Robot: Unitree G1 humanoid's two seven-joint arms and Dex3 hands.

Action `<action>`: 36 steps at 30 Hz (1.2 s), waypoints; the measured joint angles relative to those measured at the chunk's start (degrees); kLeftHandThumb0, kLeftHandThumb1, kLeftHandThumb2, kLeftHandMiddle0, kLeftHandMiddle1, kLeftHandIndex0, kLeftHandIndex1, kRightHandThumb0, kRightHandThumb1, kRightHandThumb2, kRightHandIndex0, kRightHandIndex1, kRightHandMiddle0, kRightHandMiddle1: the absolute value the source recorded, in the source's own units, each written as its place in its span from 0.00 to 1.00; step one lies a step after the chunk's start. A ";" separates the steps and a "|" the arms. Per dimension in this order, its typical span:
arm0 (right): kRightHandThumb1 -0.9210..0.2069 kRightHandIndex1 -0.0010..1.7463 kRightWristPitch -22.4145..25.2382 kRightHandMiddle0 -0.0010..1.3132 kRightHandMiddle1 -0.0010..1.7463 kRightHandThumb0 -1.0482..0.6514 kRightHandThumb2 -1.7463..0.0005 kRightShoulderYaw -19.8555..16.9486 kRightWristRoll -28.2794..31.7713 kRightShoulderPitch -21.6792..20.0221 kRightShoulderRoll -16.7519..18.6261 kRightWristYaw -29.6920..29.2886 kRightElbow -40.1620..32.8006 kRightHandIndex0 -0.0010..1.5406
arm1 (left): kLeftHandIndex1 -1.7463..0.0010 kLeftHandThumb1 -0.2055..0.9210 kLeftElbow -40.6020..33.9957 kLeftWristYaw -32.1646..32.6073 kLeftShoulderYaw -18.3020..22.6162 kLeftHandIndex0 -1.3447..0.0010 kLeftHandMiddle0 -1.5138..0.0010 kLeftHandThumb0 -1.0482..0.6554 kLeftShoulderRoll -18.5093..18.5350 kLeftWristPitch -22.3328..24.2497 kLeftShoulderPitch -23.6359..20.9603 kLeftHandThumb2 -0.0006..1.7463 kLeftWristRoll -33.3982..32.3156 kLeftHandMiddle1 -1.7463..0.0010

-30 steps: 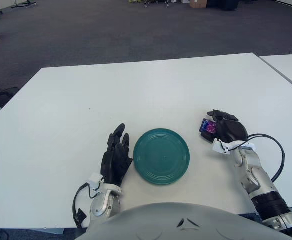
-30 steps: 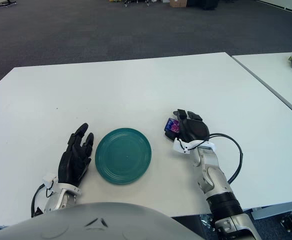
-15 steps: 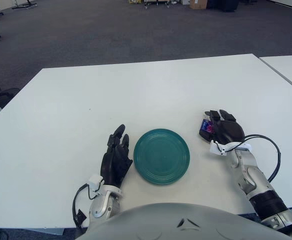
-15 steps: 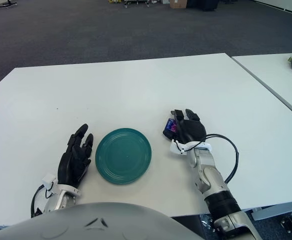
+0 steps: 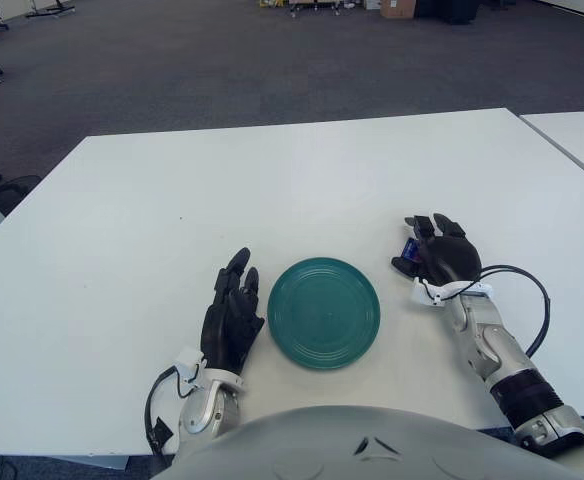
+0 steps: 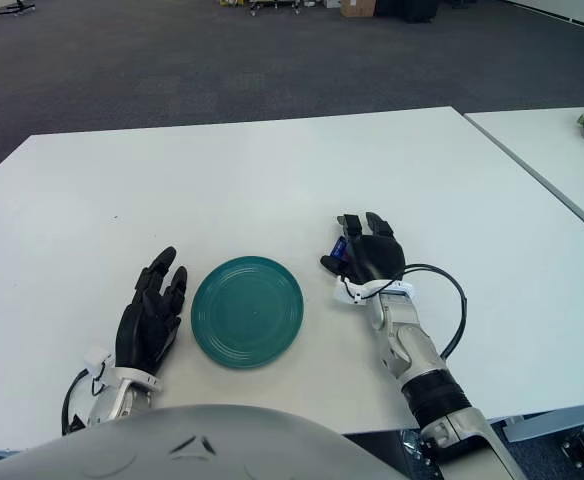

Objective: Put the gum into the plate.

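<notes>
A round teal plate point(image 5: 323, 311) lies on the white table point(image 5: 272, 190), near its front edge. The gum point(image 5: 409, 247) is a small blue and purple pack just right of the plate, and only its left edge shows. My right hand point(image 5: 430, 244) lies over the gum with its fingers spread and the thumb at the pack's left side. My left hand point(image 5: 234, 308) is held open above the table just left of the plate.
A black cable point(image 5: 532, 300) loops from my right wrist over the table. A second white table point(image 5: 577, 135) stands to the right across a narrow gap. Dark carpet lies beyond the far edge.
My right hand has moved left and forward over the gum, so less of the pack shows. The plate and my left hand have not moved.
</notes>
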 measured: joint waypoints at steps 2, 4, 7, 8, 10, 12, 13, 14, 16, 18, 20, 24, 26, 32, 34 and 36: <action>0.00 0.09 0.00 0.12 0.87 0.19 0.77 0.18 0.03 0.35 -0.20 0.00 -0.49 0.35 | 0.73 1.00 0.47 -0.45 0.12 1.00 0.95 0.00 -0.04 -0.47 -0.26 0.54 -0.18 1.00; 0.00 0.11 -0.02 0.14 0.92 0.21 0.79 0.30 0.05 0.86 -0.50 0.08 -1.19 0.36 | 0.73 1.00 0.84 -0.85 0.20 1.00 0.95 0.00 -0.07 -0.96 -0.41 0.53 -0.40 1.00; 0.10 0.16 -0.07 0.23 0.95 0.33 0.67 0.57 0.05 1.67 -1.01 0.39 -2.41 0.37 | 0.75 1.00 1.50 -1.71 0.44 1.00 0.96 0.00 -0.09 -1.88 -0.50 0.53 -0.87 1.00; 0.12 0.16 -0.07 0.24 0.95 0.34 0.65 0.68 0.05 1.80 -1.16 0.47 -2.64 0.37 | 0.75 1.00 1.69 -1.91 0.51 1.00 0.96 0.00 -0.09 -2.16 -0.53 0.53 -0.94 1.00; 0.17 0.23 -0.08 0.27 0.96 0.37 0.59 0.88 0.03 2.02 -1.57 0.67 -3.09 0.34 | 0.75 1.00 2.08 -2.31 0.64 1.00 0.96 0.00 -0.09 -2.67 -0.63 0.52 -0.98 1.00; 0.19 0.31 -0.11 0.29 0.96 0.38 0.57 1.07 0.03 2.29 -2.03 0.79 -3.51 0.32 | 0.75 1.00 2.47 -2.59 0.77 1.00 0.96 0.00 -0.10 -3.19 -0.73 0.52 -1.02 1.00; 0.21 0.36 -0.15 0.30 0.96 0.38 0.56 1.15 0.03 2.36 -2.17 0.86 -3.67 0.30 | 0.75 1.00 2.60 -2.67 0.80 1.00 0.96 0.00 -0.11 -3.38 -0.76 0.52 -1.03 1.00; 0.21 0.39 -0.15 0.30 0.96 0.38 0.55 1.19 0.03 2.55 -2.44 1.17 -4.06 0.30 | 0.74 1.00 2.77 -2.85 0.86 1.00 0.96 0.00 -0.13 -3.59 -0.82 0.52 -1.11 1.00; 0.23 0.44 -0.15 0.31 0.96 0.38 0.54 1.25 -0.03 3.05 -3.00 1.72 -5.00 0.29 | 0.74 1.00 3.04 -3.31 1.00 1.00 0.96 0.00 -0.18 -3.86 -0.90 0.52 -1.39 1.00; 0.23 0.47 -0.14 0.32 0.96 0.38 0.54 1.25 -0.07 3.65 -3.63 2.21 -6.20 0.28 | 0.74 1.00 3.22 -3.75 1.15 1.00 0.96 0.00 -0.31 -4.06 -0.97 0.52 -1.82 1.00; 0.24 0.49 -0.13 0.32 0.96 0.38 0.53 1.24 -0.12 4.03 -4.14 2.65 -7.13 0.28 | 0.73 1.00 3.38 -3.94 1.27 1.00 0.96 0.00 -0.43 -4.23 -1.04 0.51 -2.25 1.00; 0.24 0.54 0.08 0.33 0.94 0.38 0.54 1.19 -0.29 4.78 -5.09 4.18 -9.28 0.25 | 0.72 1.00 3.82 -4.57 1.44 1.00 0.96 0.00 -0.55 -4.42 -1.30 0.51 -2.95 1.00; 0.23 0.57 0.05 0.33 0.94 0.38 0.56 1.16 -0.33 5.01 -5.59 4.99 -10.10 0.24 | 0.73 1.00 4.08 -4.81 1.51 1.00 0.96 0.00 -0.57 -4.67 -1.44 0.51 -3.09 1.00; 0.18 0.60 -0.67 0.32 0.92 0.39 0.61 1.08 -0.25 5.14 -7.39 7.35 -11.73 0.22 | 0.78 1.00 4.76 -5.66 1.84 1.00 0.98 0.00 -0.62 -5.08 -1.88 0.50 -3.40 1.00; 0.14 0.63 -1.07 0.31 0.92 0.39 0.64 1.05 -0.22 5.16 -8.00 8.21 -12.15 0.21 | 0.79 1.00 4.91 -6.27 2.08 1.00 0.98 0.00 -0.65 -5.01 -2.02 0.50 -4.39 1.00; 0.12 0.64 -1.42 0.30 0.92 0.40 0.66 1.00 -0.15 5.15 -8.74 9.18 -12.58 0.20 | 0.80 1.00 5.05 -6.77 2.31 1.00 0.98 0.00 -0.71 -4.84 -2.14 0.49 -5.26 1.00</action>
